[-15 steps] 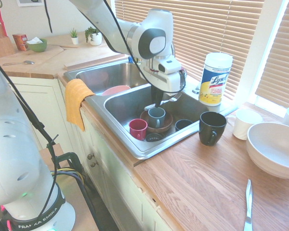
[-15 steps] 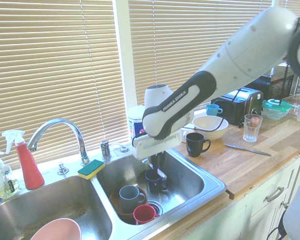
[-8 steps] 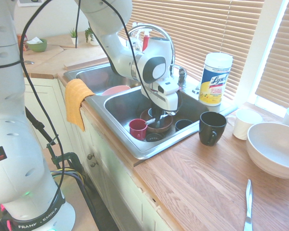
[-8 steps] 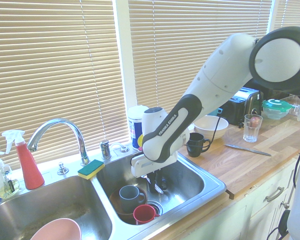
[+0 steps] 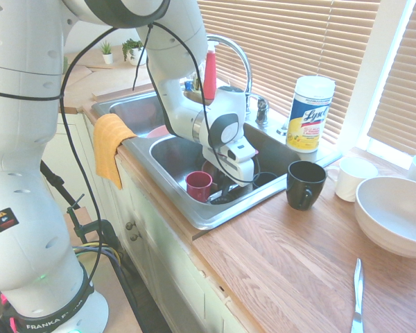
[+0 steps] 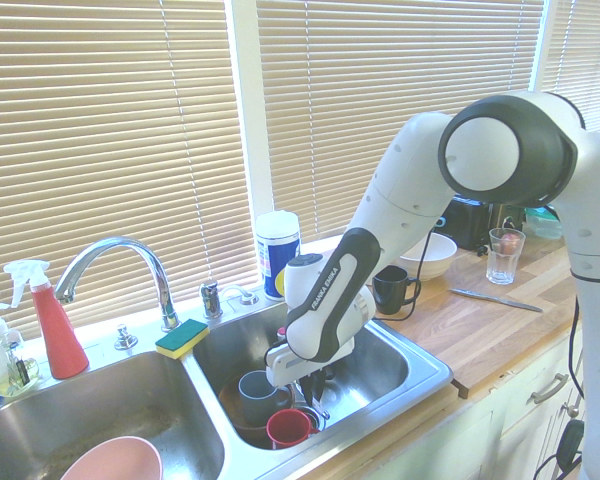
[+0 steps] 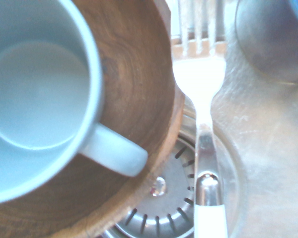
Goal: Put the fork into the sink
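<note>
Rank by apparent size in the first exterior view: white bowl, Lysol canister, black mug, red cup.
1. White bowl, largest, though it is cut by the frame edge and nearest the camera.
2. Lysol canister.
3. Black mug.
4. Red cup, smallest; it sits down in the sink, partly hidden.

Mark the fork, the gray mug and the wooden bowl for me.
fork [image 7: 199, 82]: wrist view, on the bright neck below the tines.
gray mug [image 7: 35, 99]: wrist view, inside bottom.
wooden bowl [image 7: 134, 89]: wrist view, inner wall beside the mug.
</note>
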Robot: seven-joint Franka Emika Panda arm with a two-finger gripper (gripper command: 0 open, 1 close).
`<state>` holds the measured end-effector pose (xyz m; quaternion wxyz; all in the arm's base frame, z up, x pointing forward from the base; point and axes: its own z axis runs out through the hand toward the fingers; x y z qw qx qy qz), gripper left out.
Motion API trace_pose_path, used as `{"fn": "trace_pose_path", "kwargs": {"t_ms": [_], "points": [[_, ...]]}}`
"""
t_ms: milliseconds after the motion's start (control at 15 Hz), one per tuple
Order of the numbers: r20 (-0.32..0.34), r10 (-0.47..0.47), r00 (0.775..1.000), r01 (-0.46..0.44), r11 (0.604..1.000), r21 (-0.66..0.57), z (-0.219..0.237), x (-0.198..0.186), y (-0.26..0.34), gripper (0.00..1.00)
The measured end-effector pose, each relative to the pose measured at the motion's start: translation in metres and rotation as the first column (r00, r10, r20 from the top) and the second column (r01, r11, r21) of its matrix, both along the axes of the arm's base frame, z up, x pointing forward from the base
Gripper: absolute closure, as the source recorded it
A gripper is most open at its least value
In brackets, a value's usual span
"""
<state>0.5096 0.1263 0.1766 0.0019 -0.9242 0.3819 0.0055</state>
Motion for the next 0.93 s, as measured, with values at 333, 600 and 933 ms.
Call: {"fn": "trace_pose_path", "kwargs": {"t_ms": [333, 600, 933], "points": [[-0.017, 0.004, 1.0, -0.004, 0.999, 0.032, -0.0108, 0.0068, -0.0005, 0.0], [-0.016, 0.002, 1.0, -0.002, 0.999, 0.032, -0.0111, 0.008, -0.0049, 0.0], [-0.003, 0.002, 1.0, -0.002, 0.999, 0.037, -0.0087, 0.0101, -0.0077, 0.0]]}}
